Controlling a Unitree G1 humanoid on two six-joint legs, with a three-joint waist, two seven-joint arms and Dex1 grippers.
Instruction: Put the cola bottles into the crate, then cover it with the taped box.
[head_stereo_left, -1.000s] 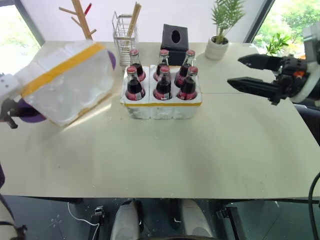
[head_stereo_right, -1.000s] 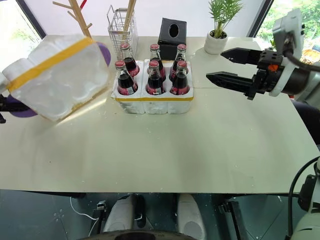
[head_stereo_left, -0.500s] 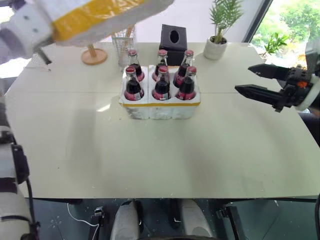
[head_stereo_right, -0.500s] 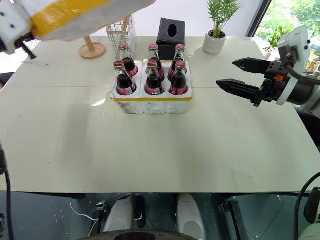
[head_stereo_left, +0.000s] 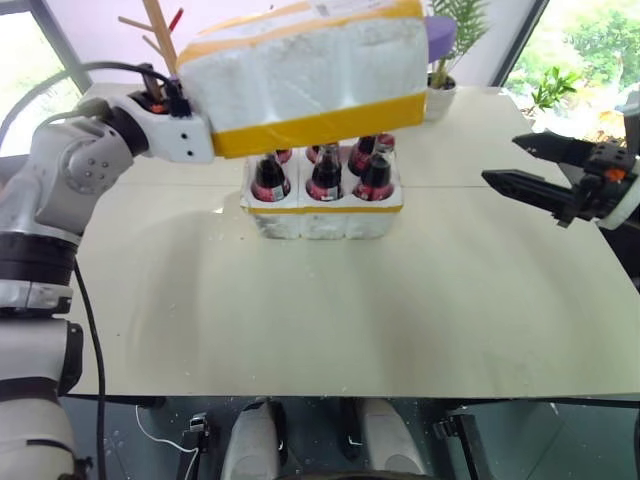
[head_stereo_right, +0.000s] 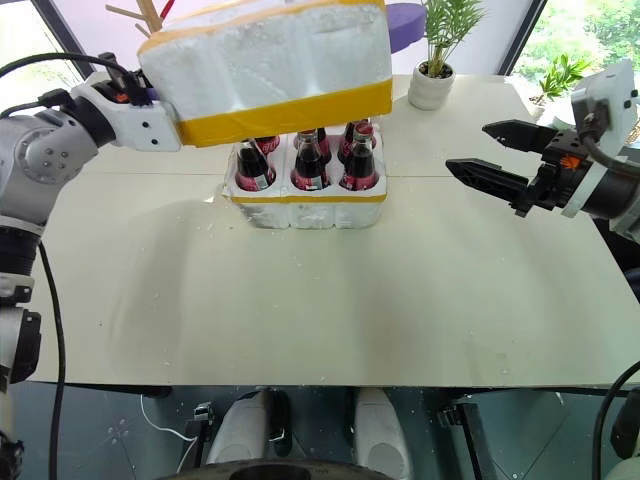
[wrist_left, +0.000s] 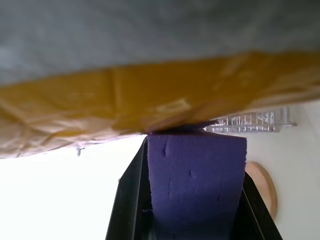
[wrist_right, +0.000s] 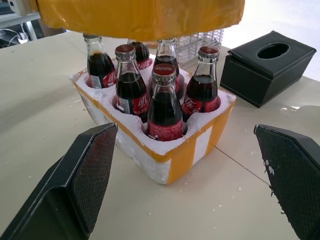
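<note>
Left gripper (head_stereo_left: 185, 125) is clamping shut on the purple foam handle at one end of the taped box (head_stereo_left: 305, 75), holding it in the air, open side down, roughly level. Box is hovering right above the crate (head_stereo_left: 322, 212), its lower yellow band hiding the caps of the cola bottles (head_stereo_left: 325, 178); all six are sitting in their wells. From the wrist camera the foam looks clear of the caps, not touching. Box's long side is running 9-to-3 in the head view, same as the crate's long side, so the two look lined up. Box looks shifted a bit toward 9 and 12 of the crate; likely needing a small nudge toward 3 before going straight down. Crate is sitting at table centre, toward the far edge. Right gripper (head_stereo_left: 540, 168) is waiting at 3 o'clock of the crate, well apart, fingers spread wide and holding nothing, pointing at the crate. Left arm is the working one. Tissue box (wrist_right: 267, 67) is just behind the crate, at 12.
</note>
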